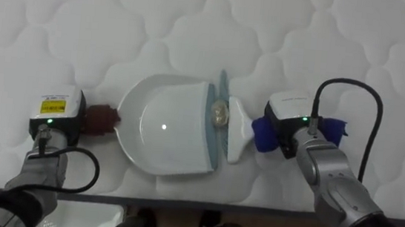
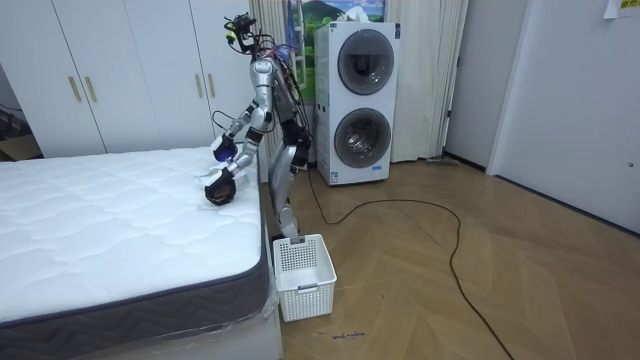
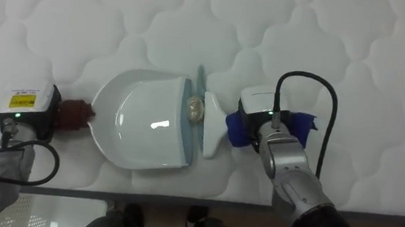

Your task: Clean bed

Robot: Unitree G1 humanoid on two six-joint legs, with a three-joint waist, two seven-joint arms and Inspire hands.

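Observation:
A white dustpan (image 1: 167, 129) with a pale blue lip lies on the white quilted mattress (image 1: 195, 31) near its front edge. Its dark red handle (image 1: 101, 119) runs into my left hand (image 1: 57, 111), which is shut on it. A small crumpled yellowish scrap (image 1: 221, 114) sits at the pan's lip. The white brush head (image 1: 239, 132) is just to the right of the lip. The brush's blue handle (image 1: 264, 134) passes through my right hand (image 1: 291, 118), which is shut on it. In the room view I stand bent at the bed's side, both hands (image 2: 220, 170) over the mattress.
A white slatted basket (image 2: 305, 275) stands on the wooden floor at the bed's corner, beside my feet. Stacked washing machines (image 2: 355, 100) are behind me, white wardrobes (image 2: 120, 75) beyond the bed. The mattress edge (image 1: 194, 196) runs just below the dustpan.

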